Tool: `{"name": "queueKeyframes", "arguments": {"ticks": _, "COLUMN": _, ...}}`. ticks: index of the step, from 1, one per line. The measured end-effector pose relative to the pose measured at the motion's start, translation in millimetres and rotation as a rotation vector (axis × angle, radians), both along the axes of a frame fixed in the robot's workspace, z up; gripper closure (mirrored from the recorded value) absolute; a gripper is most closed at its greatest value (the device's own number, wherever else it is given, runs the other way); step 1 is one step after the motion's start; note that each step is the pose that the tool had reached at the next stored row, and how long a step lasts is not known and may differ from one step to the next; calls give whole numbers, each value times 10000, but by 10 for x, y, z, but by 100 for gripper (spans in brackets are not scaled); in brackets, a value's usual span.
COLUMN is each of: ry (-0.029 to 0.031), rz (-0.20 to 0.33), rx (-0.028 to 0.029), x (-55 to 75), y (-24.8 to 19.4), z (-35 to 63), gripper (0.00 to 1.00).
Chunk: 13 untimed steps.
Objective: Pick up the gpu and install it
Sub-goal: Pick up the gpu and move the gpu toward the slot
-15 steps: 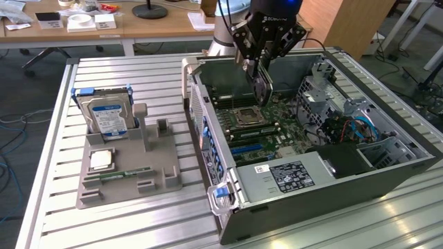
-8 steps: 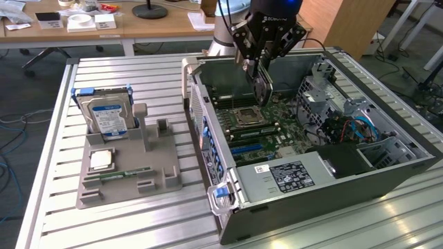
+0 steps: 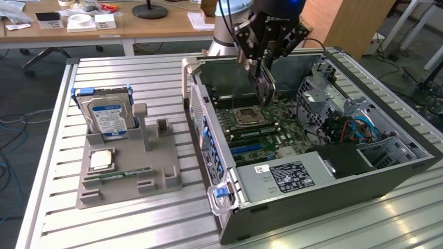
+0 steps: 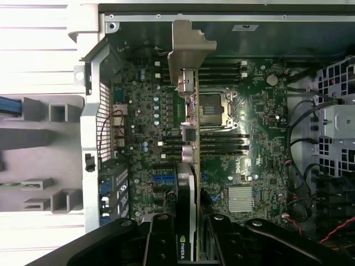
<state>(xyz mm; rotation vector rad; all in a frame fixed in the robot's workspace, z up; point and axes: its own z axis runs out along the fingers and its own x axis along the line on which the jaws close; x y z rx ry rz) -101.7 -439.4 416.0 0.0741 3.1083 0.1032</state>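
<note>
Claw [image 4: 188, 235] is clamping the gpu [image 4: 187, 183] edge-on, hovering it over the motherboard [image 4: 249, 111] inside the open case [image 3: 325, 205]; wrist view is showing its silver bracket [image 4: 186, 50]. Exterior view is catching the hard drive [image 3: 107, 116] standing in a grey fixture [image 3: 124, 176] on the worktop [image 3: 138, 72].

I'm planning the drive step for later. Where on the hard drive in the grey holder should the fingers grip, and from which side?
The hard drive stands upright in the grey holder, whose slot holds its lower end; blue rails line its narrow sides. So likely grip the upper half, coming down from above and pinching the labelled face and the back.
</note>
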Motion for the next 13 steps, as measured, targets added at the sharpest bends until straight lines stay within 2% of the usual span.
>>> {"name": "queueKeyframes", "arguments": {"ticks": 13, "ry": -1, "rz": 0, "rx": 0, "x": 202, "y": 0, "z": 0, "gripper": 73}}
